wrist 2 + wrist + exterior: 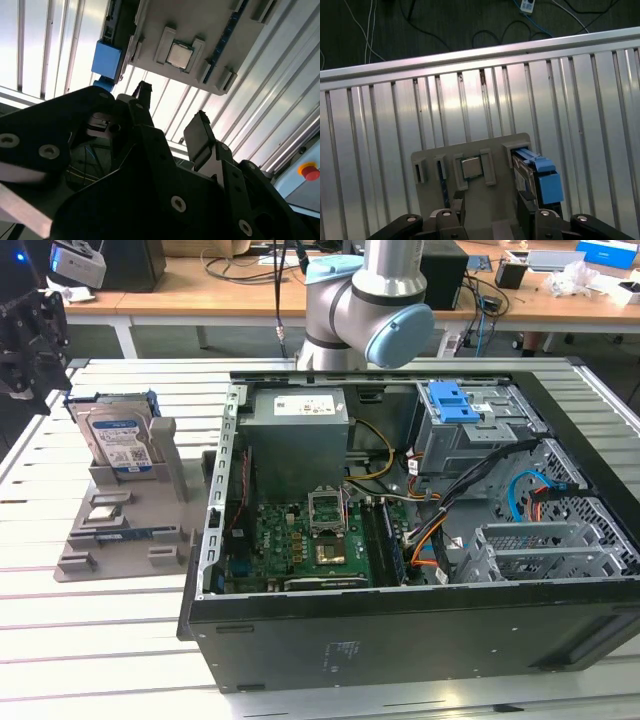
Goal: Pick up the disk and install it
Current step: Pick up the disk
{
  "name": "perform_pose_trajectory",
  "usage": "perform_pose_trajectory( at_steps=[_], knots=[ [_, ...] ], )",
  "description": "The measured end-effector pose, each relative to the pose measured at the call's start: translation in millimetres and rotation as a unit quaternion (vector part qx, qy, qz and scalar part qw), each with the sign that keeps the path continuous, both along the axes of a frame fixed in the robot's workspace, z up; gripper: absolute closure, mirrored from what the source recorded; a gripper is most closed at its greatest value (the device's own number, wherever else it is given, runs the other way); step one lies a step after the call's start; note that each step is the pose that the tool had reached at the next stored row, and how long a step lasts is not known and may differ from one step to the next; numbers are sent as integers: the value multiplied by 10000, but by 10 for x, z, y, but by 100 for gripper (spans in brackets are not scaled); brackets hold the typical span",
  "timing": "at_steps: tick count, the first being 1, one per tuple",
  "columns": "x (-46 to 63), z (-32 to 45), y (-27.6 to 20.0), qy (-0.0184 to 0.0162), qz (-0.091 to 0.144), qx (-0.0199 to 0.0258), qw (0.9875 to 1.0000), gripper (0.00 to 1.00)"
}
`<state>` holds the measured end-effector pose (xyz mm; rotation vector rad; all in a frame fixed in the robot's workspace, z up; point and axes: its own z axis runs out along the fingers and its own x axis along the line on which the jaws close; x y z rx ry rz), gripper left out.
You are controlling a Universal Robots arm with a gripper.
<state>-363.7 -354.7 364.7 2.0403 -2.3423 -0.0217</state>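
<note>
The disk [116, 441] stands on edge in a grey holder [140, 510] on the slatted table, at the exterior view's left of the open computer case [420, 630]. It is silver with a white-and-blue label and a blue carrier frame [546, 182]. My gripper [28, 345] hangs above the table's edge, further to the exterior view's left than the holder and apart from the disk. In both wrist views its black fingers [525, 210] stand open with nothing between them [170, 120]. The blue frame [106, 59] lies beyond the fingertips.
A small square silver chip [471, 167] sits in a slot of the holder, next to the disk. Inside the case are a motherboard [310, 540], cables and a grey drive cage with a blue clip [455, 402]. The arm's base [365, 310] rises behind the case.
</note>
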Motion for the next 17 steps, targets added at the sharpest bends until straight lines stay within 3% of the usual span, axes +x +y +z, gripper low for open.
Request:
perform_pose_trajectory(
  at_steps=[5,12,17],
  knots=[
    [0,-1,7,-1,-1,0,10000,46],
    [0,-6,200,0,11,0,10000,46],
    [0,-13,285,0,18,0,10000,46]
  ],
)
